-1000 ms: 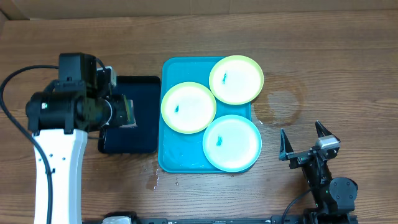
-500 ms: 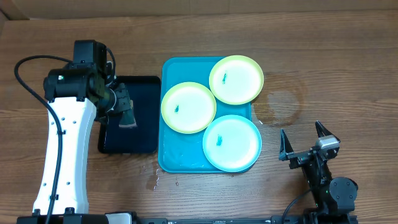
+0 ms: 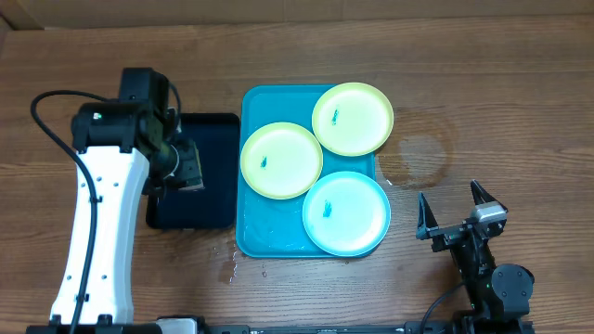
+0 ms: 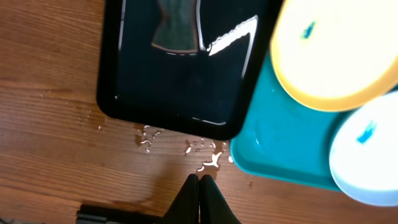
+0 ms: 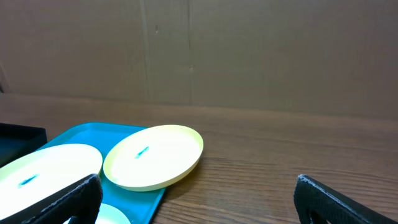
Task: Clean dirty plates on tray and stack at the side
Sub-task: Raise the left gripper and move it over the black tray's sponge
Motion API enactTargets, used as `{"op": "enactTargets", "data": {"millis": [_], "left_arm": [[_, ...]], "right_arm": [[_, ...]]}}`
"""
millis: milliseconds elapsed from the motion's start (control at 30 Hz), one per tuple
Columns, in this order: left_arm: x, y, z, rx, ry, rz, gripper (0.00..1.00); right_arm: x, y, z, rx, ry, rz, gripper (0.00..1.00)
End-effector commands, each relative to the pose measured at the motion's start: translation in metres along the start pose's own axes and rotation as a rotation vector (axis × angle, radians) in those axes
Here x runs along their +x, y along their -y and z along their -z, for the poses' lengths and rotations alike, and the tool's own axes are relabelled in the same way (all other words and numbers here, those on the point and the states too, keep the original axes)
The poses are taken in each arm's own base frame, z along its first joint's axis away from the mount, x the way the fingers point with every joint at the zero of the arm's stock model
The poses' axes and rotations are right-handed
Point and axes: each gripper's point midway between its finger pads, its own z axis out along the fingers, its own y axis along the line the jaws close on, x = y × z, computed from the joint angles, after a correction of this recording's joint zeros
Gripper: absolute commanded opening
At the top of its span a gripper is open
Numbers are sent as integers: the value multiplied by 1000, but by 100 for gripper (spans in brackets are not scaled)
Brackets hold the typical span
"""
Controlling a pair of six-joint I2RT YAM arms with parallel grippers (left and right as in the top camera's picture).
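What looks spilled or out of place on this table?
Clear drops of liquid lie on the bare wood by the near corners of the black tray and the turquoise tray, so something has spilled outside them. Also, the far lime plate and the blue plate stick out over the turquoise tray's right rim.

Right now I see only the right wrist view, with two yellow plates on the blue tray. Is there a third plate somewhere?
Observer: Yes, a light blue plate lies on the tray, at the corner nearest the right gripper.
Operator: Before I plan a handover, does the left gripper hold anything?
Observer: No, the left gripper is shut and holds nothing.
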Motion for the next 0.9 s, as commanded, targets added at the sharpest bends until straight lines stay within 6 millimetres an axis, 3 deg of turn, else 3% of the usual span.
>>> {"op": "enactTargets", "data": {"millis": [0, 867], "left_arm": [[10, 10, 19, 37, 65, -36, 6], [-4, 18, 24, 77, 135, -25, 13]], "right_arm": [[2, 1, 0, 5, 2, 1, 100], [2, 1, 0, 5, 2, 1, 100]]}}
